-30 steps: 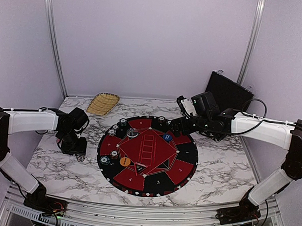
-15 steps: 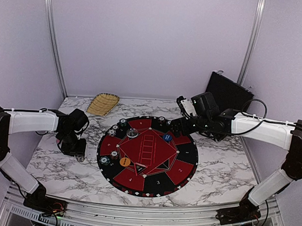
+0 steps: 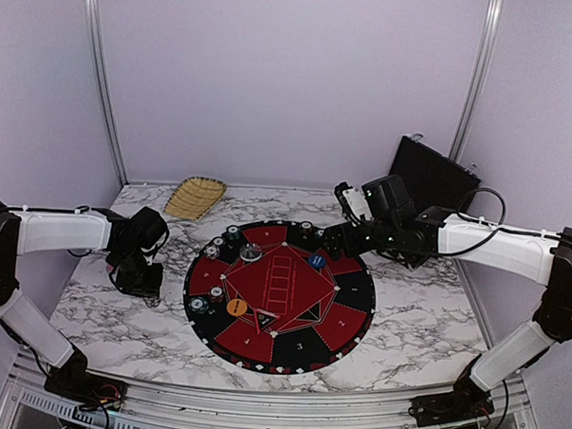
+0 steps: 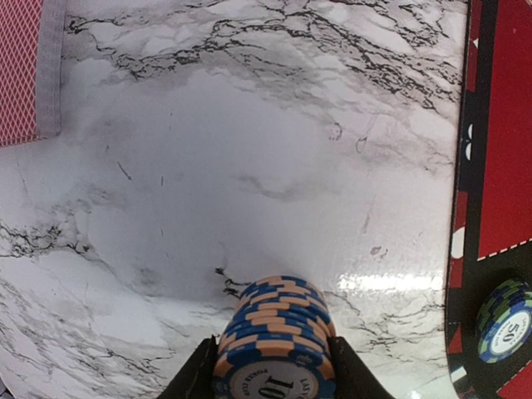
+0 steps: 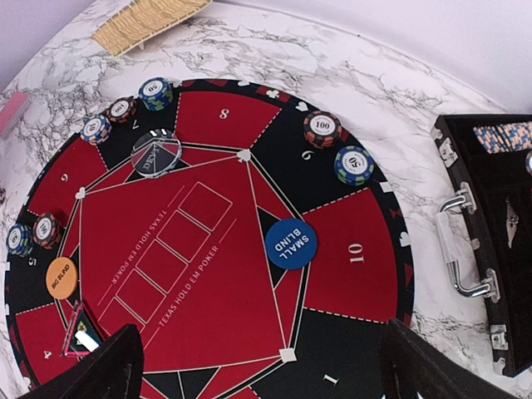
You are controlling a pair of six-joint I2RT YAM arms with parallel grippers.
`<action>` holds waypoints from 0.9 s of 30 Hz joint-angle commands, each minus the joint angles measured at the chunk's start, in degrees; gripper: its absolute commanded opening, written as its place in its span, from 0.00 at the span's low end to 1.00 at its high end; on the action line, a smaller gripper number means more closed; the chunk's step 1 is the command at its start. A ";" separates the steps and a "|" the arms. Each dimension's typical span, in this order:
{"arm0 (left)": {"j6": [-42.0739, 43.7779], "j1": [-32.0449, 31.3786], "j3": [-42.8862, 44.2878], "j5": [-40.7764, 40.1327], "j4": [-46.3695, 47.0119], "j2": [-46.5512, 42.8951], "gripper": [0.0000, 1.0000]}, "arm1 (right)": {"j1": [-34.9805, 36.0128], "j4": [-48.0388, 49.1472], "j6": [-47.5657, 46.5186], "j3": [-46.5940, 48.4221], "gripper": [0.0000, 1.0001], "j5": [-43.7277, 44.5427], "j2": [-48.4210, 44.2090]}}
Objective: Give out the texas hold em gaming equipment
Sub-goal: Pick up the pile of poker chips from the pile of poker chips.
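- The left gripper [image 4: 273, 376] has closed in the last second; its jaws now pinch a stack of blue-and-orange chips [image 4: 276, 328] standing on the marble table [image 4: 249, 166] (left of the mat [image 4: 499, 125]).
- The right gripper [image 5: 266, 366] hangs wide open above the mat, holding nothing.

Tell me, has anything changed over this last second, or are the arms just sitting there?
The left gripper closed on the blue-and-orange chip stack standing on the marble table beside the mat. Both arms otherwise kept their places. The right gripper stays open above the mat, and the chips and discs on it have not moved.
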 commanded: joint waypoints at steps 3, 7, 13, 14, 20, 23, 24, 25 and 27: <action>0.67 0.30 -0.43 0.55 0.05 0.55 0.41 | 0.47 0.09 0.85 0.46 0.96 0.81 -1.91; 0.88 0.23 0.23 1.27 -0.05 -0.03 0.40 | 0.48 0.23 0.96 0.28 0.96 0.77 -2.02; 1.30 0.15 1.09 1.65 -0.74 -0.34 0.39 | 0.48 0.36 1.03 0.11 0.96 0.80 -1.95; 1.30 0.20 1.24 1.65 -0.78 -0.34 0.39 | 0.44 0.37 1.07 0.11 0.96 0.74 -1.92; 1.38 0.10 2.00 1.56 -1.37 -0.43 0.39 | 0.48 0.55 0.94 0.11 0.96 0.82 -1.72; 1.39 0.07 2.23 1.12 -1.78 -0.60 0.39 | 0.52 0.53 0.94 0.11 0.96 0.70 -1.68; 1.39 0.13 2.31 0.98 -1.88 -0.61 0.39 | 0.42 0.57 0.94 0.09 0.96 0.73 -1.65; 1.39 0.07 2.39 0.99 -1.92 -0.68 0.39 | 0.43 0.53 0.94 0.10 0.96 0.71 -1.66; 1.39 0.13 2.57 0.97 -2.08 -0.61 0.39 | 0.48 0.58 0.86 0.12 0.96 0.65 -1.66</action>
